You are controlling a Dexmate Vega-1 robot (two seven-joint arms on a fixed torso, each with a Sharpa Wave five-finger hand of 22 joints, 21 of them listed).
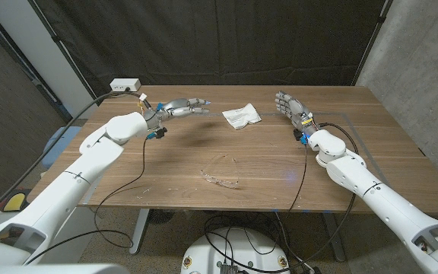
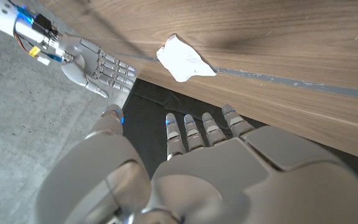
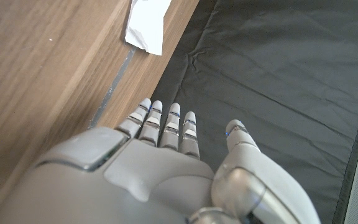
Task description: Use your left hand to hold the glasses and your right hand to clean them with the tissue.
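Note:
A pair of clear glasses lies on the wooden table near its front edge, midway between the arms. The white tissue lies crumpled at the back middle; it also shows as the tissue and the tissue in the wrist views. My left hand hovers above the table left of the tissue, fingers stretched out toward it, holding nothing. My right hand stands upright to the tissue's right, fingers apart and empty. Both hands are far behind the glasses. My left hand and right hand show open.
A white power strip sits at the table's back left corner. A black curtain hangs behind the table. Cables trail from both wrists over the tabletop. A taped line runs along the right side.

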